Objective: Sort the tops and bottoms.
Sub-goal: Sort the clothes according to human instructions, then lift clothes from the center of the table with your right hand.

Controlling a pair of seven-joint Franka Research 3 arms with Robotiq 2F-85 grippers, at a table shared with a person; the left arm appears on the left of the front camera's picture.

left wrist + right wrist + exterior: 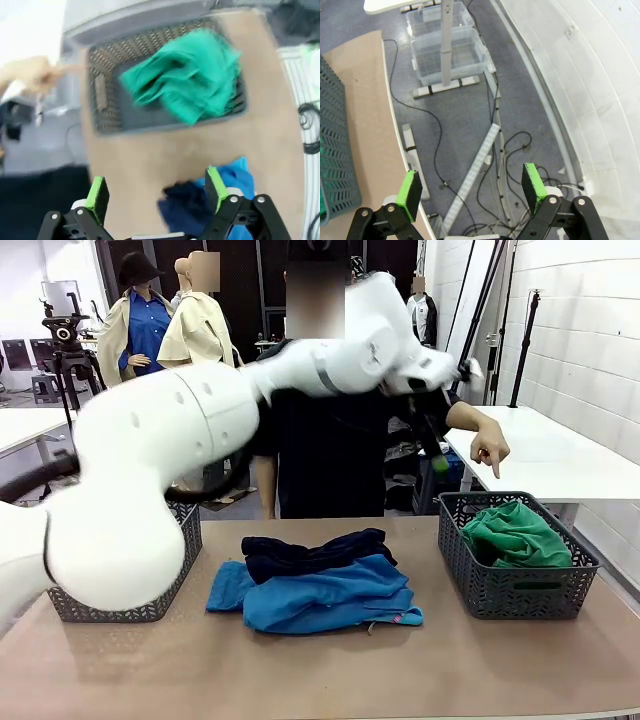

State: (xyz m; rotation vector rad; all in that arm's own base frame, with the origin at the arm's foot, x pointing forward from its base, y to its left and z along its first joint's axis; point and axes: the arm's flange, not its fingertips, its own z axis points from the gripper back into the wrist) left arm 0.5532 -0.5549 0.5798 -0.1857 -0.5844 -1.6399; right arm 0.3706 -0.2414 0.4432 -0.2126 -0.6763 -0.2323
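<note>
Now the bright green collared cloth top (190, 82) lies in the grey mesh plastic basket (100, 95). The left claw (156, 186) hangs high near that basket, wide and empty. Next, I'd pinch only the dark navy cloth shirt (310, 552) beside the basket, leaving the blue cloth bottoms (330, 602) it overlaps.

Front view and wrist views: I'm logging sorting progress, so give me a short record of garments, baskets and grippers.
green top: in the right basket
navy top: heaped with the blue bottoms, mid-table
left basket: inside hidden by the arm
left gripper: open, empty, above the table
right gripper: open, empty, over the floor
person's hand: pointing down beyond the right basket
</note>
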